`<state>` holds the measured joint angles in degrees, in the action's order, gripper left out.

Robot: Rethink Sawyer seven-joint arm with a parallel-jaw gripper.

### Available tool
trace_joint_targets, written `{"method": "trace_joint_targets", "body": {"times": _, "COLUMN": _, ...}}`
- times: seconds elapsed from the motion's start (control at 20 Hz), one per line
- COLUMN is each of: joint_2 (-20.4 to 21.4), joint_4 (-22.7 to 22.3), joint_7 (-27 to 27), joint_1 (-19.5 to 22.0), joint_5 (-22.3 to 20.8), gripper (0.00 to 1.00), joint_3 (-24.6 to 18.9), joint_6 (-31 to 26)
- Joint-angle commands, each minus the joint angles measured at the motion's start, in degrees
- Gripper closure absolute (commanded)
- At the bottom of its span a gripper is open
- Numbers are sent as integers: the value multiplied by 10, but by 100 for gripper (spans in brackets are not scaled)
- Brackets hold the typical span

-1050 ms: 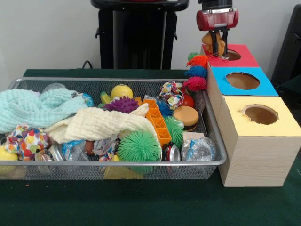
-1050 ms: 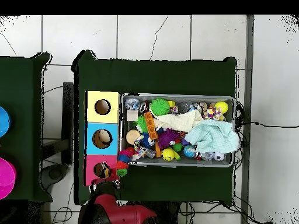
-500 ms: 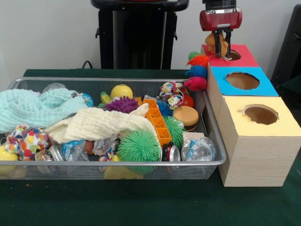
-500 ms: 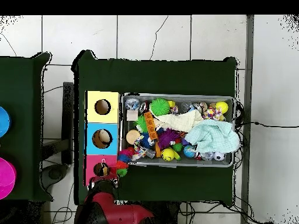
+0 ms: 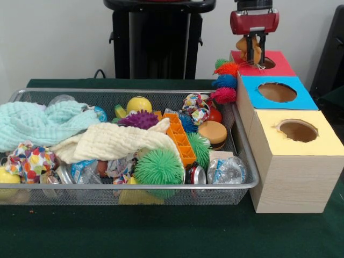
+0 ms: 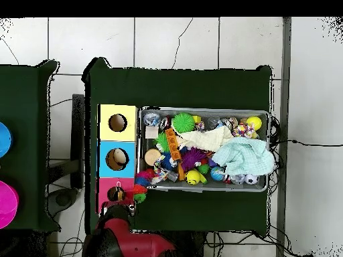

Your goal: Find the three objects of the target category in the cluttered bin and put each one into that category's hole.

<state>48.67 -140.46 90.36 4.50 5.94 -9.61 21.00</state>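
Hanging at upper right of the front view, pincer (image 5: pixel 253 49) clamped on a small tan toy (image 5: pixel 248 47), just above the hole in the red box (image 5: pixel 271 63). Blue box (image 5: pixel 277 92) and yellow box (image 5: pixel 298 134) lined up below it, right of the cluttered wire bin (image 5: pixel 129 185) on the green desk (image 5: pixel 161 236).
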Motion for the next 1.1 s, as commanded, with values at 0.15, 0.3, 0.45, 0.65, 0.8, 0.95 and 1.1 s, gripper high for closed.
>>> {"method": "trace_joint_targets", "body": {"times": 0.15, "joint_2": 5, "joint_4": 67, "joint_7": 166, "joint_1": -16, "joint_5": 60, "gripper": 100, "joint_3": -59, "joint_6": -65}}
{"method": "trace_joint_targets", "body": {"times": 0.3, "joint_2": 10, "joint_4": 68, "joint_7": 162, "joint_1": -23, "joint_5": 72, "gripper": 100, "joint_3": -55, "joint_6": -75}}
{"method": "trace_joint_targets", "body": {"times": 0.45, "joint_2": 15, "joint_4": 65, "joint_7": 164, "joint_1": -30, "joint_5": 83, "gripper": 100, "joint_3": -51, "joint_6": -73}}
{"method": "trace_joint_targets", "body": {"times": 0.65, "joint_2": -7, "joint_4": 70, "joint_7": 171, "joint_1": -29, "joint_5": 78, "gripper": 100, "joint_3": -60, "joint_6": -45}}
{"method": "trace_joint_targets", "body": {"times": 0.8, "joint_2": -13, "joint_4": 71, "joint_7": 177, "joint_1": -33, "joint_5": 80, "gripper": 100, "joint_3": -63, "joint_6": -37}}
{"method": "trace_joint_targets", "body": {"times": 0.95, "joint_2": -18, "joint_4": 73, "joint_7": 179, "joint_1": -38, "joint_5": 82, "gripper": 100, "joint_3": -60, "joint_6": -30}}
{"method": "trace_joint_targets", "body": {"times": 1.1, "joint_2": -23, "joint_4": 72, "joint_7": 186, "joint_1": -37, "joint_5": 82, "gripper": 100, "joint_3": -62, "joint_6": -23}}
